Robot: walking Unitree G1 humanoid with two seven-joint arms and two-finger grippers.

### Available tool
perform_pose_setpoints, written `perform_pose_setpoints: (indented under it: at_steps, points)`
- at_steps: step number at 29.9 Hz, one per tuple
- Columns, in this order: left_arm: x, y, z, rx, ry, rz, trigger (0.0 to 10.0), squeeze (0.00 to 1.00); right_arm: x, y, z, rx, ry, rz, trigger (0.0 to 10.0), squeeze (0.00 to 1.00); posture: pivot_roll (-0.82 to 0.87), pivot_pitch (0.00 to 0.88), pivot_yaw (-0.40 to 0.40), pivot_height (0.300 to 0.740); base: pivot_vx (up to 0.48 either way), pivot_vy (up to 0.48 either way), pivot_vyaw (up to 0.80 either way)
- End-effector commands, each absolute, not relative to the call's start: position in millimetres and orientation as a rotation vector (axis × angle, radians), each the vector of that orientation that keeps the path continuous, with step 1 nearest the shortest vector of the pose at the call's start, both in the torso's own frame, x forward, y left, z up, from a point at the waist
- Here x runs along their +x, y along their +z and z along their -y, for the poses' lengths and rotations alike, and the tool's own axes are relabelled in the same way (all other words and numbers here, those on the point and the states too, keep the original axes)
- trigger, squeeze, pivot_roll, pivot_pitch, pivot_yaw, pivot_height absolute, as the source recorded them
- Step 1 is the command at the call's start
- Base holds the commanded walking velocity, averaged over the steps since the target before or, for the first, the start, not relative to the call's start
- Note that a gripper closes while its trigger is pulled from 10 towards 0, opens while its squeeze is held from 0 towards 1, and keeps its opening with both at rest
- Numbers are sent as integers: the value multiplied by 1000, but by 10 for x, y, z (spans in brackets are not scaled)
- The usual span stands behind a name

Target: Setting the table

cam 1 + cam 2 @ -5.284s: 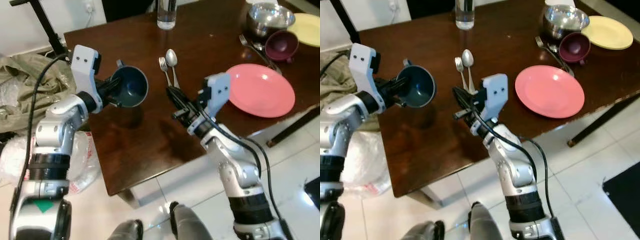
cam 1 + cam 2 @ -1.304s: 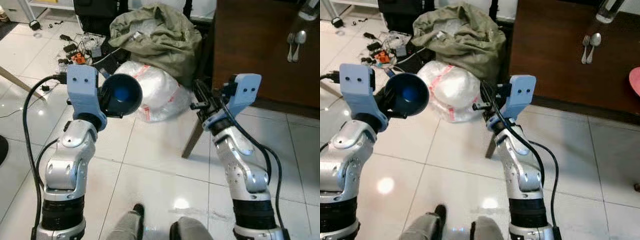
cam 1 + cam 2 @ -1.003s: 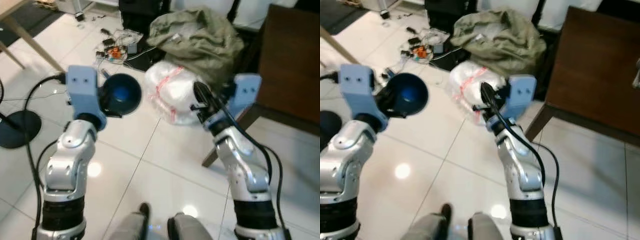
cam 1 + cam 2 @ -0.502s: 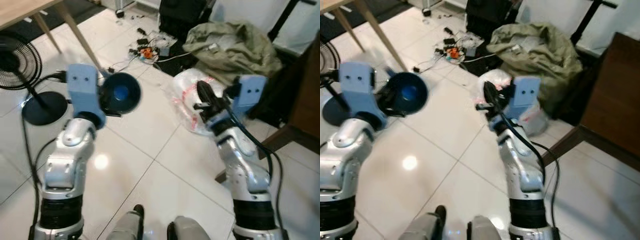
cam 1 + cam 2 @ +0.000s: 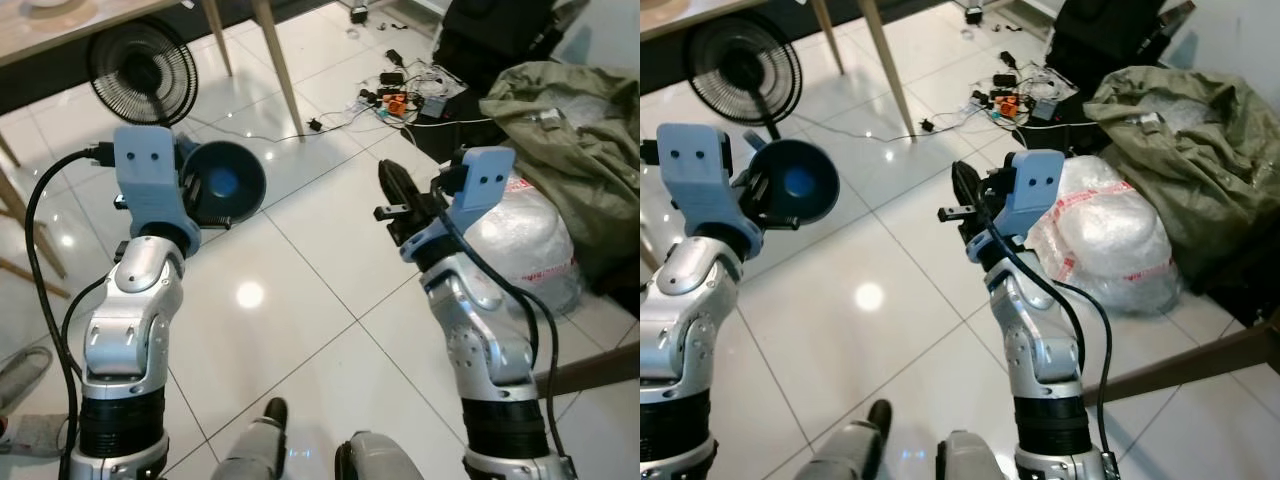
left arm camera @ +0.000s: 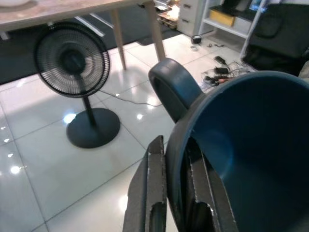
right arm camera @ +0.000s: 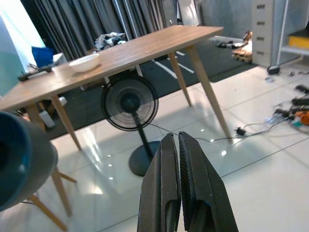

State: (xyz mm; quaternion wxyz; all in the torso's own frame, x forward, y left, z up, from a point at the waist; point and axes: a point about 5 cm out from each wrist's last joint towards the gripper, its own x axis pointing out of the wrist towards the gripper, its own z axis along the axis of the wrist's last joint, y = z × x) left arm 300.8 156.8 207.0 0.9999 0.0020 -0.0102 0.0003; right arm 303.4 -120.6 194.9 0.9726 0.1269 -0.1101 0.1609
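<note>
The left gripper (image 6: 174, 193) pinches the rim of a smooth, dark blue cup (image 5: 225, 182), one finger (image 6: 150, 193) outside the wall and one inside, holding it up over glossy white floor tiles (image 5: 310, 290); its curved handle (image 6: 174, 89) shows in the left wrist view, its far side cut off. The right gripper (image 7: 178, 179), fingers pressed together, grips nothing. A round wire-grille fan (image 5: 140, 72) stands beside a pale wooden table (image 7: 120, 50)

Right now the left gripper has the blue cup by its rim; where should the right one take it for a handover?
Take the looped handle of the blue cup. It juts clear of the wall beside the left gripper, so the right gripper can probably come from that side.
</note>
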Motion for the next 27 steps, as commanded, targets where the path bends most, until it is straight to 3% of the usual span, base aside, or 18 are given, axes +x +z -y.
perform_pose_setpoints:
  at_steps: [1,27]
  points:
    - [3039,2033,-1678,31,90,8,10000,0,3019,1934,1154,254,339,223,10000,0,-84,61,34,740,454,0,0]
    - [3085,2045,-1706,60,131,28,10000,0,3093,2014,1295,152,221,278,10000,0,-78,62,36,740,456,0,0]
